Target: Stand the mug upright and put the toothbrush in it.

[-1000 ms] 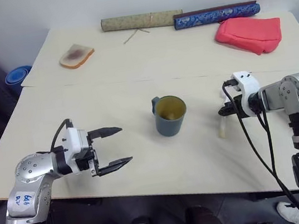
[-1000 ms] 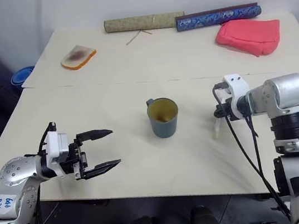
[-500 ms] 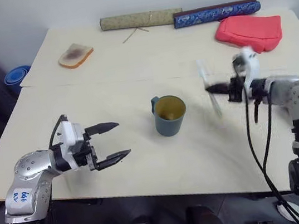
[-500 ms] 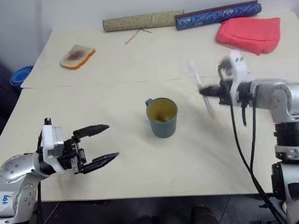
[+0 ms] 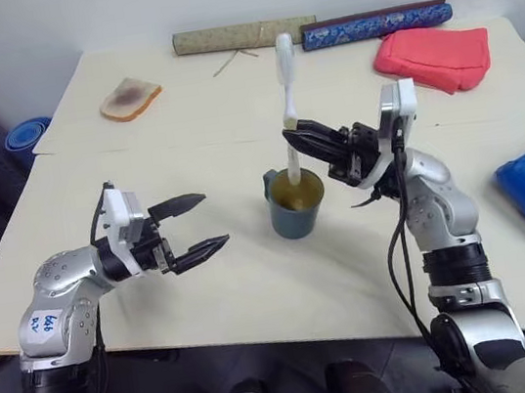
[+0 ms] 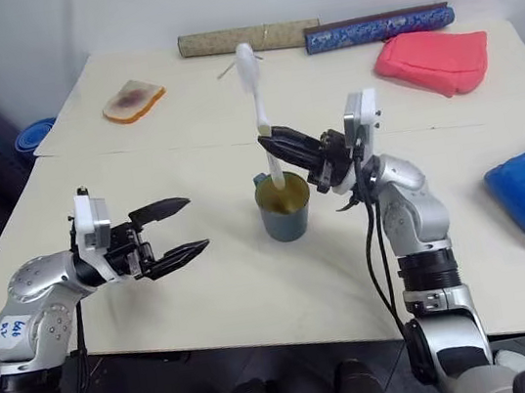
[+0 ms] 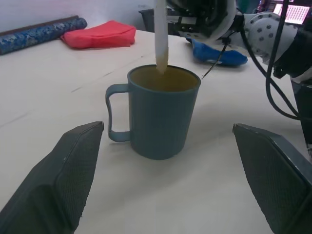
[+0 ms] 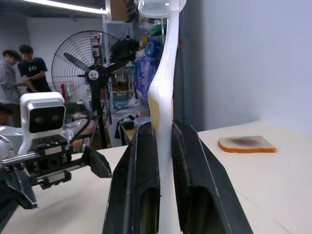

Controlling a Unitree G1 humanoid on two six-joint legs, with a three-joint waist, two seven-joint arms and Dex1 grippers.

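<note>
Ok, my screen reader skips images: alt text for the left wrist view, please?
An upright mug stands on the table between the left hand's open fingers, a toothbrush held by the right hand dipping into it.

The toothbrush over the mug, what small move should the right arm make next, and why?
Probably lower it a little further, then open. The right gripper is shut on the toothbrush, which stands upright with its handle end just inside the rim of the upright mug. Releasing now might let it tip out. The left gripper waits open beside the mug.
</note>
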